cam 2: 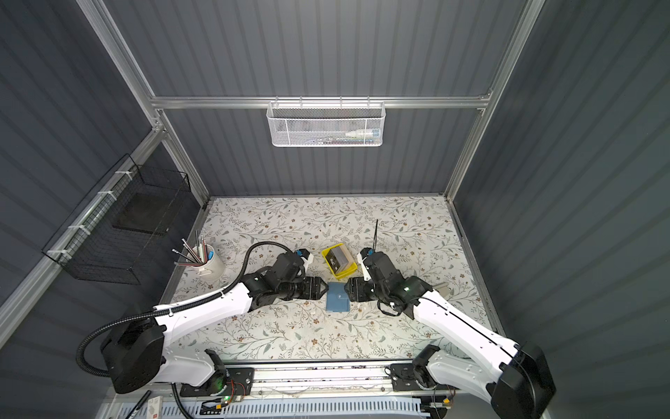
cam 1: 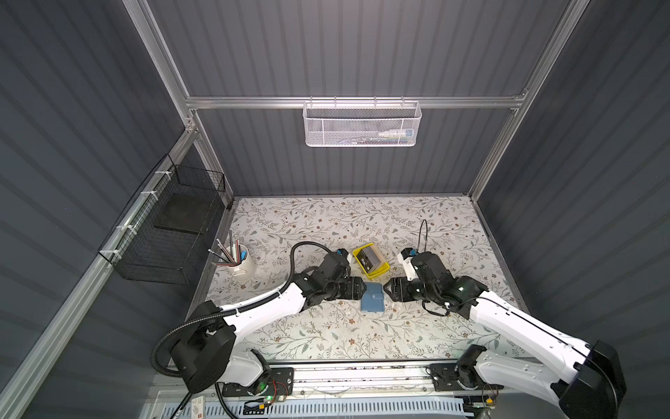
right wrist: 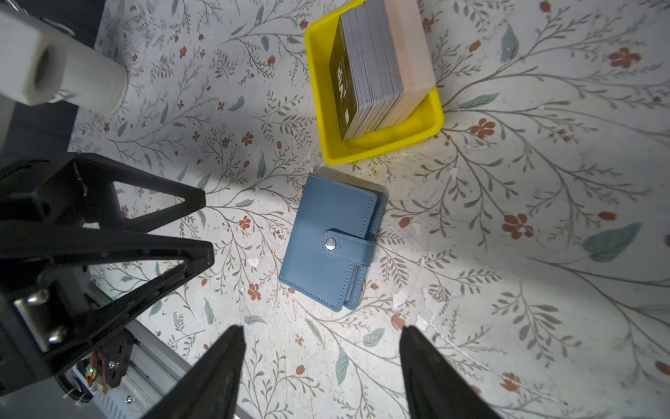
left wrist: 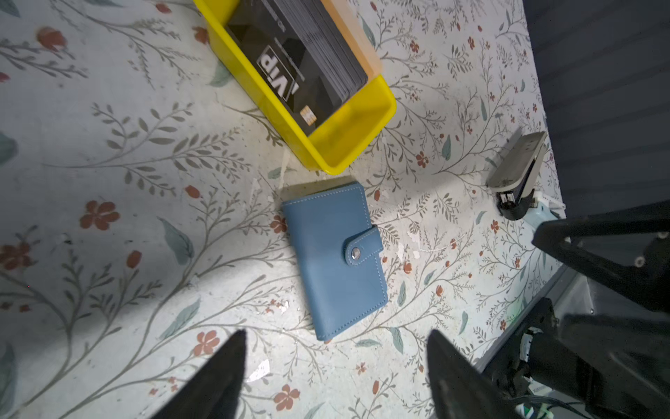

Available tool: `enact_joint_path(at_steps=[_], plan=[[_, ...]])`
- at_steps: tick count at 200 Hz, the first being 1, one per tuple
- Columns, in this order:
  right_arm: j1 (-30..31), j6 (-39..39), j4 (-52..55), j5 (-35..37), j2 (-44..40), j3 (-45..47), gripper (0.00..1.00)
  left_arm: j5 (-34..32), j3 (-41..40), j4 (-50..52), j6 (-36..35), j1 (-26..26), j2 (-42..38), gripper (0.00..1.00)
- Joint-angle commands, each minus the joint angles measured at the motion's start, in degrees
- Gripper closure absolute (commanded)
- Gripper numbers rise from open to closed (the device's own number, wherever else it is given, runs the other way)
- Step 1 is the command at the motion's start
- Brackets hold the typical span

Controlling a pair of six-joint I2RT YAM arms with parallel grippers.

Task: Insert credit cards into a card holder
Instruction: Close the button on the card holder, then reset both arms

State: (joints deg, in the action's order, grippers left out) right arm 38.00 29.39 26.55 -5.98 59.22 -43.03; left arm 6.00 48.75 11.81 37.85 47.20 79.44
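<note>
In both top views the card holder [cam 1: 374,296] is lying flat on the table [cam 1: 326,225], about midway between the side edges and somewhat nearer the edge by the arm bases than the back edge. The left gripper [cam 1: 358,288] and the right gripper [cam 1: 387,288] are facing each other from either side of it, their tips just beside its far corners. The yellow tray [cam 1: 376,278] is sitting just beyond the card holder, toward the back edge. The credit cards [cam 1: 368,258] are standing stacked on edge inside the tray. A cup of pens [cam 1: 243,268] is standing near the left edge.

In the left wrist view the card holder [left wrist: 335,261] is lying closed, its strap [left wrist: 362,246] snapped over the cover. The left gripper [left wrist: 336,344] is spreading its jaws wide and grasping nothing. One end of the card holder is showing in the gap, clear of both fingers. The yellow tray [left wrist: 348,145] is sitting close to the other end, not touching it, and the front card is showing white "VIP" lettering.

In the right wrist view the right gripper [right wrist: 322,332] is likewise spreading its jaws wide and carrying nothing, with the card holder [right wrist: 333,243] lying ahead of the fingers and apart from them. The left gripper [right wrist: 207,226] is showing its parted fingers off to one side. The credit cards [right wrist: 373,72] are leaning against a pale block [right wrist: 413,47] in the tray.
</note>
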Motion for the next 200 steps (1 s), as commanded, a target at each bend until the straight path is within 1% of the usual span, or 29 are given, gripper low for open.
enact_joint_path(at_steps=[1, 6, 10, 33, 58, 86, 94, 105, 113, 123, 132, 146, 153, 171, 185, 200], plan=[[-1.00, -0.26, -0.34, 1.49, -3.08, 1.74, 0.09, 0.46, -0.22, 3.40, -1.85, -3.47, -1.90, 0.00], [-1.21, 0.02, -0.57, 2.22, -3.94, 2.11, 0.02, 0.59, -0.39, 3.77, -2.15, -4.47, -2.41, 0.00], [-1.52, 0.03, -0.85, 2.55, -4.63, 2.36, 0.01, 0.44, -0.49, 4.13, -2.51, -5.10, -2.82, 0.00], [-3.96, 0.05, -2.29, 4.41, -8.57, 4.01, 0.01, -3.65, 0.04, 6.83, -4.81, -6.95, -5.56, 0.00], [-7.44, -0.65, -4.77, 4.94, -12.98, 6.04, 0.01, -11.51, 0.98, 9.51, -7.36, -7.95, -7.37, 0.00], [-10.97, -2.06, -7.18, 11.10, -17.50, 8.04, 0.01, -21.72, -0.17, 9.56, -10.29, -9.58, -8.47, 0.00], [-11.94, -2.71, -7.92, 13.26, -18.37, 8.67, 0.01, -23.24, -1.16, 8.33, -12.84, -10.46, -8.50, 0.00], [-13.10, -2.91, -9.02, 18.42, -18.86, 9.93, 0.01, -24.78, -2.79, 5.70, -16.02, -11.58, -8.85, 0.00], [-13.94, -4.87, -11.26, 20.87, -19.15, 11.34, 0.01, -25.81, -3.97, 3.80, -17.43, -12.59, -9.35, 0.00], [-15.59, -7.21, -14.93, 22.86, -19.61, 13.58, 0.01, -26.09, -5.10, 1.94, -19.30, -14.24, -9.90, 0.00], [-17.54, -8.38, -17.48, 23.23, -19.69, 14.95, 0.01, -25.97, -5.43, 1.12, -20.90, -16.25, -10.11, 0.00], [-21.46, -9.75, -21.06, 21.92, -19.25, 16.71, 0.01, -23.18, -6.68, -2.41, -27.33, -19.36, -10.39, 0.00], [-23.53, -10.40, -23.14, 20.61, -18.67, 17.54, 0.01, -23.97, -8.13, -5.09, -29.69, -20.04, -10.80, 0.00], [-28.40, -11.96, -27.38, 16.59, -16.55, 18.69, 0.01, -25.65, -11.01, -10.63, -32.16, -23.57, -11.41, 0.00], [-31.39, -12.56, -28.98, 15.48, -14.69, 18.70, 0.01, -24.10, -12.42, -13.90, -34.09, -27.10, -10.94, 0.00], [-33.79, -14.47, -31.50, 14.61, -12.82, 19.14, 0.01, -21.37, -15.05, -20.80, -36.20, -30.05, -9.46, 0.00]])
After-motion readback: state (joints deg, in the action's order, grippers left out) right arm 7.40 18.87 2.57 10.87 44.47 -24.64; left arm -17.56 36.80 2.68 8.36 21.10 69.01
